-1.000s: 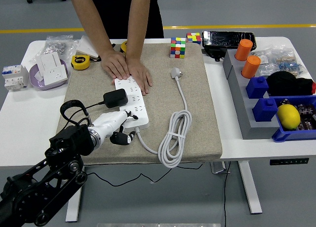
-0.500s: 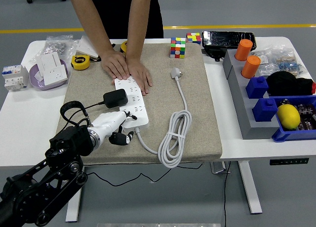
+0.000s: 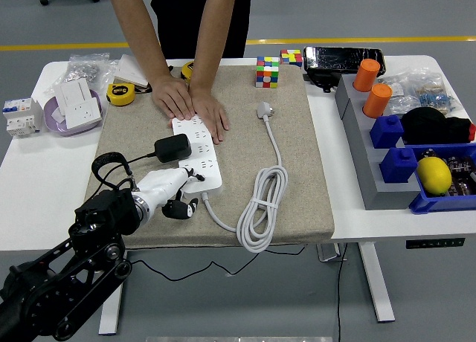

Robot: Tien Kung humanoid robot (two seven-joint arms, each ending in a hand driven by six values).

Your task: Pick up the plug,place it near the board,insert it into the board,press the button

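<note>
A white power strip (image 3: 199, 150) lies on the beige mat (image 3: 297, 163). A black adapter plug (image 3: 172, 147) sits in its left side, its black cable looping back toward my arm. My left hand (image 3: 181, 195) rests at the strip's near end, one finger stretched onto the strip's near corner, the black-tipped fingers (image 3: 181, 207) curled beneath and holding nothing. A person at the far side presses both hands (image 3: 195, 104) flat on the strip's far end. The strip's own white plug (image 3: 265, 110) lies loose to the right, its cord coiled (image 3: 260, 208) near the mat's front.
Rubik's cubes (image 3: 268, 71) stand at the mat's back edge. A yellow tape measure (image 3: 120, 94) and a purple bowl with sockets (image 3: 73, 108) lie at left. Grey tray (image 3: 362, 160) at right holds orange cups, blue bins and a lemon (image 3: 434, 175).
My left hand has edged slightly left with its curled fingers drawn in. The strip's near end and cord coil shifted a little left. The person's hands stay on the strip.
</note>
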